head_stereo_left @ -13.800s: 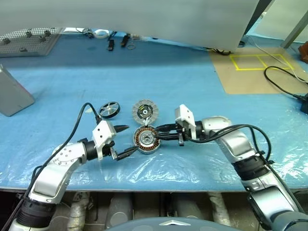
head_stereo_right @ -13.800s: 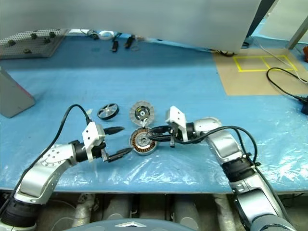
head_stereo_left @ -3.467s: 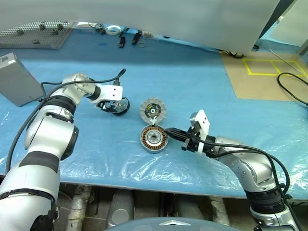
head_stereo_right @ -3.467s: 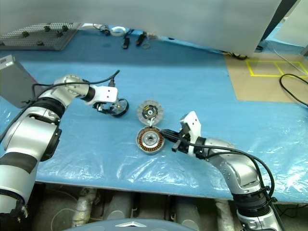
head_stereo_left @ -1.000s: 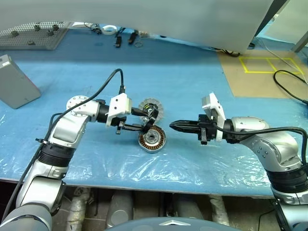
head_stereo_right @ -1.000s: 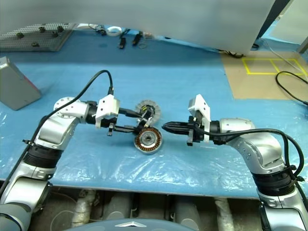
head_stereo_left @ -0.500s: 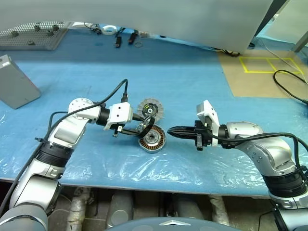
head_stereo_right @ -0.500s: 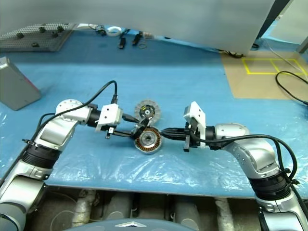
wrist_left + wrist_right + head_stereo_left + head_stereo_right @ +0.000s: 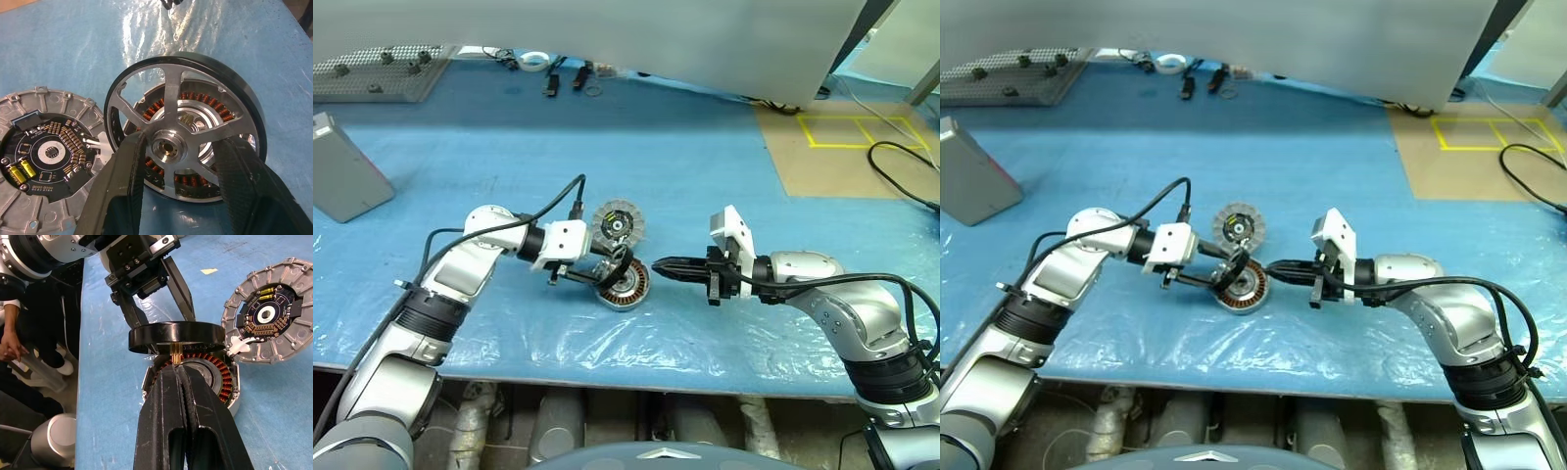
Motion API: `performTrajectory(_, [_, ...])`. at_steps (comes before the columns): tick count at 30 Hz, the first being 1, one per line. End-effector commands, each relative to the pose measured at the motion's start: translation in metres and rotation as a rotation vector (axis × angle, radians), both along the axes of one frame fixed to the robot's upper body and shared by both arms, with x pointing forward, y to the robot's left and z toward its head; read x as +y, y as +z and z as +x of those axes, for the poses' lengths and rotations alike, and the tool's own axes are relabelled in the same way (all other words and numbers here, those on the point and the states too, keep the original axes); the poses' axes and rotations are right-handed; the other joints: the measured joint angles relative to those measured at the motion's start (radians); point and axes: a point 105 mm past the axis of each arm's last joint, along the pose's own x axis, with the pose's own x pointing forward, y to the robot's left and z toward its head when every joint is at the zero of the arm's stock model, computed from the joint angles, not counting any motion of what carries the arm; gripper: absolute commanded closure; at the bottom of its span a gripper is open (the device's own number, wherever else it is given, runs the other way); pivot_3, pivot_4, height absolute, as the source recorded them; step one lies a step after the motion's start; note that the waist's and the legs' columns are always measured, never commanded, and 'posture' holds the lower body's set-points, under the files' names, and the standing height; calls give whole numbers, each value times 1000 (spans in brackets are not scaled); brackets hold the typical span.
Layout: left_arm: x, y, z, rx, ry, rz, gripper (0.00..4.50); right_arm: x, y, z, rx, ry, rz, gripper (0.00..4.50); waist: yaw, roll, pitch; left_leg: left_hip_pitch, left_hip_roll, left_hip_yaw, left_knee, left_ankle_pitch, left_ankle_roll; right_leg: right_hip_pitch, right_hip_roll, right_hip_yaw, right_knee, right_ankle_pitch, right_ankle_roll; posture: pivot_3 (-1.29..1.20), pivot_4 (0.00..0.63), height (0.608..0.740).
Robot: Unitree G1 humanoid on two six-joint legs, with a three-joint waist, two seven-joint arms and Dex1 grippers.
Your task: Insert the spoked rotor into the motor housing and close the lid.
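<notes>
The spoked rotor (image 9: 168, 147), dark-rimmed with silvery spokes, is held by its spokes, around the hub, with my left gripper (image 9: 612, 270) shut on it. It hangs tilted just above the motor housing (image 9: 631, 287), whose copper windings (image 9: 195, 104) show through the spokes. The lid (image 9: 619, 225) lies face up on the table just behind the housing, ribbed rim and black centre showing. My right gripper (image 9: 659, 265) is shut and empty, its tip (image 9: 177, 371) pointing at the housing's right edge, close to the rotor (image 9: 176, 335).
A grey rectangular box (image 9: 342, 181) stands far left. A perforated tray (image 9: 382, 73) and small tools (image 9: 553, 78) lie along the back. A brown board with yellow tape (image 9: 842, 147) and a black cable (image 9: 901, 162) sit at the right. A person's hand (image 9: 10, 345) shows beside the table.
My left gripper has carried the rotor towards me, from in front of the lid to just over the housing. The right gripper has closed beside the housing.
</notes>
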Motion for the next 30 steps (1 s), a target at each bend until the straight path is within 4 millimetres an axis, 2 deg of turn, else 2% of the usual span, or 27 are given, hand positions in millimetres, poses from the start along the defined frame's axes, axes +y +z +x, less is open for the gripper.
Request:
performTrajectory(1, [-4, 4, 0, -33, -28, 7, 2739, 4, 7, -5, -27, 20, 15, 4500, 0, 0, 0, 0, 0, 0, 0, 0, 0, 0, 0, 0, 0, 0, 0, 0, 150, 740])
performTrajectory(25, [-7, -3, 1, -69, -67, 62, 2739, 0, 5, -11, 0, 29, 7, 4500, 0, 2, -1, 3, 0, 0, 0, 0, 0, 2, 0, 0, 1, 0, 0, 0, 150, 740])
performTrajectory(30, [-9, -2, 2, -75, -74, 62, 2739, -10, 1, -11, -9, 18, -1, 4500, 1, 2, -1, 3, 0, 0, 0, 0, 0, 3, 0, 0, 0, 0, 0, 0, 150, 740])
